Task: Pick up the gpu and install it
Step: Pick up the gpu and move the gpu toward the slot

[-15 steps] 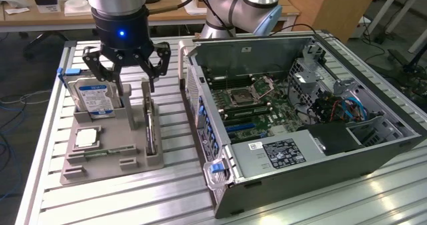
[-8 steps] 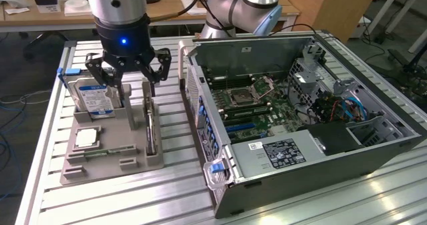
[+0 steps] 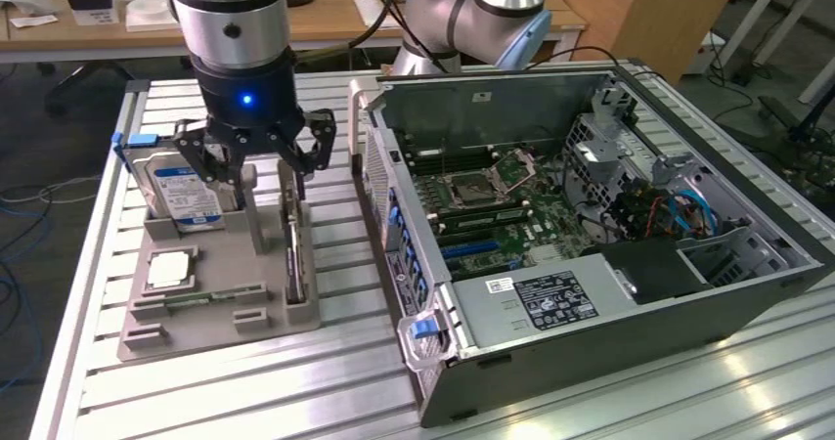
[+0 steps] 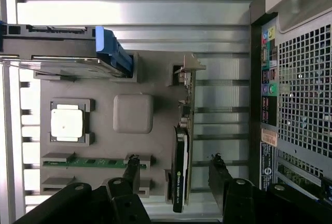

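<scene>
The gpu (image 3: 297, 256) is a thin dark card standing on its edge in a slot at the side of the grey holder (image 3: 222, 264) nearest the computer. In the wrist view the gpu (image 4: 181, 156) is edge-on, with its grey metal bracket (image 4: 190, 69) at the far end. My gripper (image 3: 261, 174) hangs open above the holder, over the card's upper end and apart from it. In the wrist view my gripper (image 4: 175, 169) has one black finger (image 4: 132, 171) on one side of the card and the other finger (image 4: 218, 172) on the other side, with nothing held.
The holder also carries a blue-labelled hard drive (image 3: 183, 198) upright, a square processor (image 3: 170, 267) and a green memory stick (image 3: 196, 298). The open computer case (image 3: 730, 293) lies at the exterior view's right, its motherboard (image 3: 496, 205) exposed. Everything rests on a slatted aluminium table (image 3: 261, 391).
</scene>
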Controlling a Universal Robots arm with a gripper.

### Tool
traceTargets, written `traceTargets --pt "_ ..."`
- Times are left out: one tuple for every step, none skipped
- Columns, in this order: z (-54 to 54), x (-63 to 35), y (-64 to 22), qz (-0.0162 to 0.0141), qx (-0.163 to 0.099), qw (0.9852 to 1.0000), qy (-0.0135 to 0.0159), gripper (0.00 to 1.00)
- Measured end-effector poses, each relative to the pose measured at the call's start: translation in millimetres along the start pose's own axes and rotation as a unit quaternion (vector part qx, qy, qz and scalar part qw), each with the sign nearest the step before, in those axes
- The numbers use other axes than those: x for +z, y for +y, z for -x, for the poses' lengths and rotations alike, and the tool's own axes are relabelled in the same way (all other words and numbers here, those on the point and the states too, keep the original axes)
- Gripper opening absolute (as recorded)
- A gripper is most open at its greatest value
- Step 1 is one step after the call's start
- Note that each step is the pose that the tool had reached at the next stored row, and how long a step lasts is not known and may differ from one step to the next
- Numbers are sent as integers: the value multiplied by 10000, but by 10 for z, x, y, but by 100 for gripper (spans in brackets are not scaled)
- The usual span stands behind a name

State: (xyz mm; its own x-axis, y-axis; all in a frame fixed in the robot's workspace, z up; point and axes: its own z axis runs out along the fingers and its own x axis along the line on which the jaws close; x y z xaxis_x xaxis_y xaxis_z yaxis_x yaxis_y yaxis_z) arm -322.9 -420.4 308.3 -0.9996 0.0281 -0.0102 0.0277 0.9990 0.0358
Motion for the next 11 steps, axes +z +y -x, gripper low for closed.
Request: traceTargets --pt "1 18 -1 -2 0 10000 0 65" --pt "2 37 -1 -3 0 10000 0 65" --pt "3 54 -2 -6 0 10000 0 65" --pt "4 71 -3 -13 0 10000 0 65" --pt "5 86 -4 -20 -1 10000 0 65" --pt "6 100 -6 -22 -1 10000 2 65" --pt "7 116 -8 -24 -7 10000 12 65" --pt "8 134 -8 -27 -23 10000 22 65" --pt "10 149 -8 -29 -39 10000 30 65" --pt "12 165 -9 -31 -51 10000 36 65" --pt "14 182 -9 -32 -58 10000 41 65"
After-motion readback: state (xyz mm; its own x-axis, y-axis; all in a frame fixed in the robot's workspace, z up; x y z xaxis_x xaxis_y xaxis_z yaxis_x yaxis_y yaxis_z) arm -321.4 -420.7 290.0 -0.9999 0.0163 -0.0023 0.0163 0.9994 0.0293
